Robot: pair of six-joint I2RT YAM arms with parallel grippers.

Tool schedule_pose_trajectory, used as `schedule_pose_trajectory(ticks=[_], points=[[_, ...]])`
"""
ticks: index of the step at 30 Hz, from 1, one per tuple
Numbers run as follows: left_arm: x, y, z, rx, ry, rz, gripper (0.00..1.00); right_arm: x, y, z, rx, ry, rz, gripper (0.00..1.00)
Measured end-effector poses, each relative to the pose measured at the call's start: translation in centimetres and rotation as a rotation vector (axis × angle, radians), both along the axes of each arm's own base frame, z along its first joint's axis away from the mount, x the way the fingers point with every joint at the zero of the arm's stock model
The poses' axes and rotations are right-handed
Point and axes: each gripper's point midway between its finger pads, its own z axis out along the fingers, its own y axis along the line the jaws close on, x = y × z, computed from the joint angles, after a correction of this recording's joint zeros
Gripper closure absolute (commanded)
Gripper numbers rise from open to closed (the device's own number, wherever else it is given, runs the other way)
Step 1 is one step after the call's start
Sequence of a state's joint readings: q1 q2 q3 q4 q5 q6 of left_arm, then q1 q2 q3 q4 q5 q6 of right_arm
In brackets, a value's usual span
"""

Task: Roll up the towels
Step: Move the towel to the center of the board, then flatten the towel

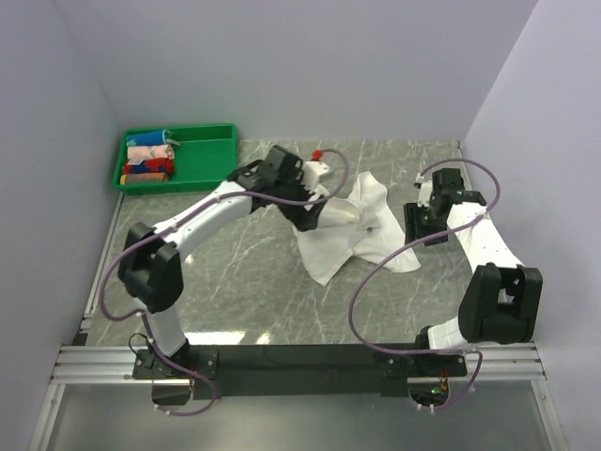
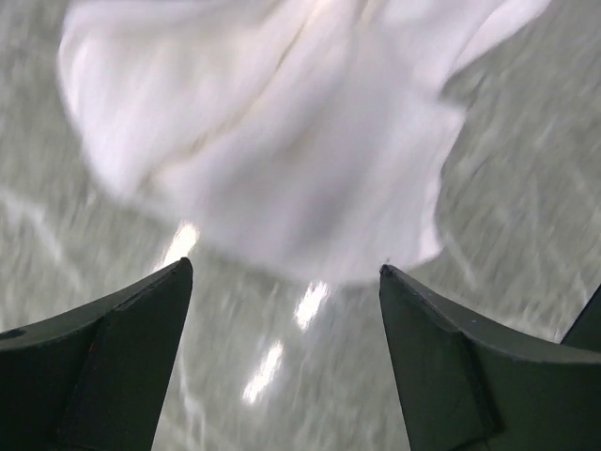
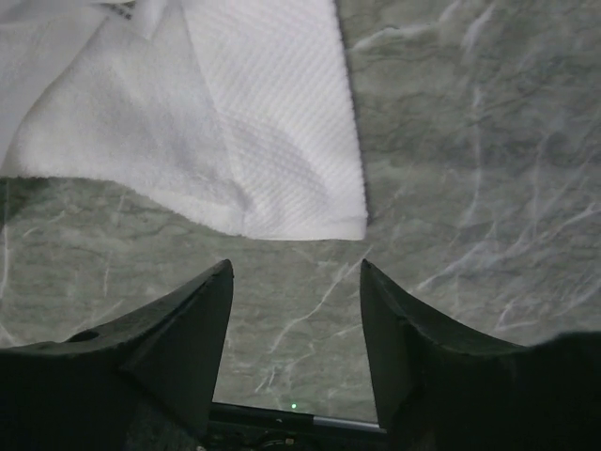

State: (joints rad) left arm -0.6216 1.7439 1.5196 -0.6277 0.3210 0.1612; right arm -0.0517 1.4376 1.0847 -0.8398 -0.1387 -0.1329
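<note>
Towel [image 1: 349,235]: white, crumpled in a loose heap on the marble-patterned table [image 1: 235,291], a little right of centre, between the two arms. Not flat, not yet rolled; folds bunched and partly raised on the far side. Soft and limp by the look of it (fine waffle weave plain in the right wrist view [image 3: 235,122]), light, and likely to sag and drape from any pinch point instead of keeping a shape. Nothing to break; more apt to slide over the smooth tabletop than to tear. Better pinched at a corner or hem, single layer, than grabbed in the bunched middle (probably several layers there).

Left gripper [image 1: 317,214]: over the left part of the heap, spread wide and empty, with blurred cloth [image 2: 282,141] beyond the fingertips [image 2: 178,277].

Right gripper [image 1: 421,221]: at the heap's right edge, likewise parted with nothing held [image 3: 295,267]; one clean corner flat just ahead of the tips, a promising first hold.

Probably needs spreading flat before any rolling.

Green tray [image 1: 202,141] at far left, small coloured rolled cloths [image 1: 150,160] inside, well apart from the heap.
</note>
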Motion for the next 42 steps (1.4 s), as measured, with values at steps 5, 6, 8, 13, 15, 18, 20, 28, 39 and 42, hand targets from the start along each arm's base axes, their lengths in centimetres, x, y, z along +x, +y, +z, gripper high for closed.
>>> schedule_pose_trajectory(ticks=[5,6,8,13,15,18,20,28,39,42], points=[[2.4,-7.6,1.4,-0.123,-0.017,-0.045,0.17,0.4,-1.0,-2.3,0.023,0.069,-0.034,0.43],[3.1,-8.8,1.6,-0.151,-0.018,-0.039,0.17,0.4,-1.0,-3.0,0.028,0.091,-0.036,0.44],[4.2,-11.0,1.2,-0.205,0.005,-0.021,0.17,0.3,-0.9,-4.5,0.042,0.14,-0.038,0.44],[4.6,-13.5,-2.4,-0.239,0.104,0.032,0.2,0.8,-0.7,-6.9,0.062,0.192,-0.052,0.45],[4.8,-14.6,-3.8,-0.242,0.136,0.051,0.23,1.5,-0.6,-7.4,0.07,0.201,-0.062,0.48],[5.1,-15.9,-5.3,-0.251,0.172,0.069,0.26,2.8,-0.5,-8.0,0.082,0.198,-0.073,0.51],[4.9,-16.2,-5.7,-0.256,0.19,0.079,0.26,3.2,-0.5,-8.3,0.088,0.207,-0.081,0.51],[5.6,-16.9,-5.2,-0.302,0.191,0.13,0.36,3.8,-0.5,-8.4,0.093,0.211,-0.101,0.71],[8.0,-13.5,-9.2,-0.135,0.137,0.257,1.0,3.9,-0.5,-8.6,0.091,0.216,-0.09,1.0],[8.4,-10.8,-9.5,-0.094,0.133,0.28,1.0,3.8,-0.4,-8.5,0.095,0.213,-0.08,1.0]])
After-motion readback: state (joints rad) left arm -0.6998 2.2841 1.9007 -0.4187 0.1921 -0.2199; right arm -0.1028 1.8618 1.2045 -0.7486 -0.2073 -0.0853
